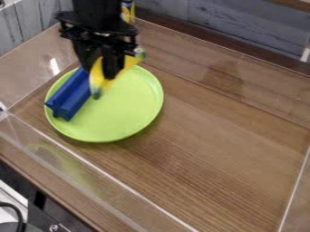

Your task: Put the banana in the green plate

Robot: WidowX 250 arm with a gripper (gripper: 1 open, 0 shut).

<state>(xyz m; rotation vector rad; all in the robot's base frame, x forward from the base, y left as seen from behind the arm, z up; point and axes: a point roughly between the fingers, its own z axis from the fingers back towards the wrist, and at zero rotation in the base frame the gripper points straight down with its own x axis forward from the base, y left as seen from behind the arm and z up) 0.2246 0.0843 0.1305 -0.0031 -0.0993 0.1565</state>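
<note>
Transport step: banana carried above the green plate, release pending.

The claw (101, 69) points straight down, its jaws clamped on the banana (96, 74), which hangs clear of the green plate (127, 113) over its left half, just beside the blue block (71, 93) lying there. Judged next move: lower onto bare plate surface right of the block, then open the jaws. The plate rests on the wooden counter (230, 136).

lab rig, clear-walled wood table (230, 136)
</note>
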